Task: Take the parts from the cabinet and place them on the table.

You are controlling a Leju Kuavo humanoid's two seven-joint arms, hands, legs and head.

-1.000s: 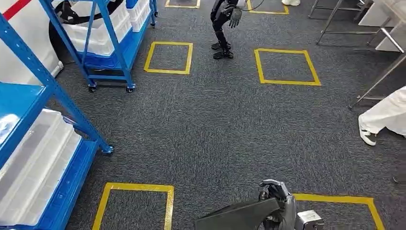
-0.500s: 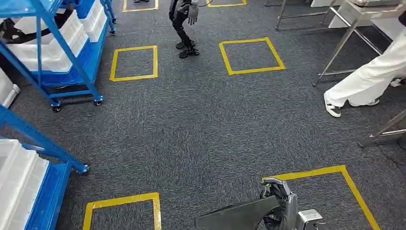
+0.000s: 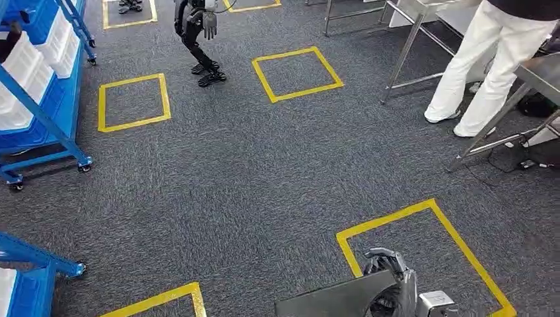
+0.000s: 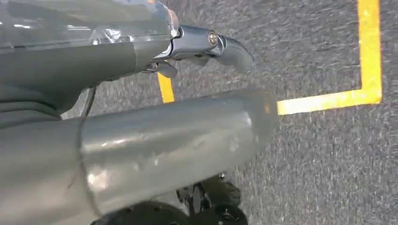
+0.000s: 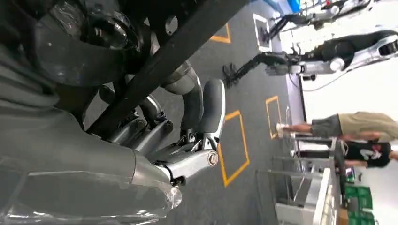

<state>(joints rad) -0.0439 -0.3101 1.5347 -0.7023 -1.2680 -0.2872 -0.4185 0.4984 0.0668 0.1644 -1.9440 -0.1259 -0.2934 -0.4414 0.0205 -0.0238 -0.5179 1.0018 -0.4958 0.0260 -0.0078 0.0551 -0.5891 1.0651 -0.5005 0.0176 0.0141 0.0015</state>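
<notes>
- A flat dark grey panel-shaped part (image 3: 333, 302) is gripped by the right hand (image 3: 389, 277) at the lower edge of the head view, above the dark grey carpeted floor (image 3: 264, 172); the dark fingers (image 3: 383, 254) are curled over the part's end.
- In the right wrist view the same hand (image 5: 187, 140) is seen wrapped around a black bar-like edge of the part (image 5: 178, 47), with the fingers closed on it.
- The left hand (image 4: 206, 47) is seen in its wrist view above the carpet, beside a yellow tape line (image 4: 328, 96); it is open, with the fingers extended.
- A yellow tape square (image 3: 422, 257) is marked on the floor just beside the held part.
- Blue metal shelving racks on castors (image 3: 46, 125), loaded with white plastic bins (image 3: 26, 66), are placed along the left side.
- A second dark humanoid robot (image 3: 197, 33) is stood at the far end, near another yellow tape square (image 3: 297, 72).
- A person in white trousers (image 3: 482, 66) is stood at the far right, beside a steel-legged worktop (image 3: 422, 26), well apart from the part.
</notes>
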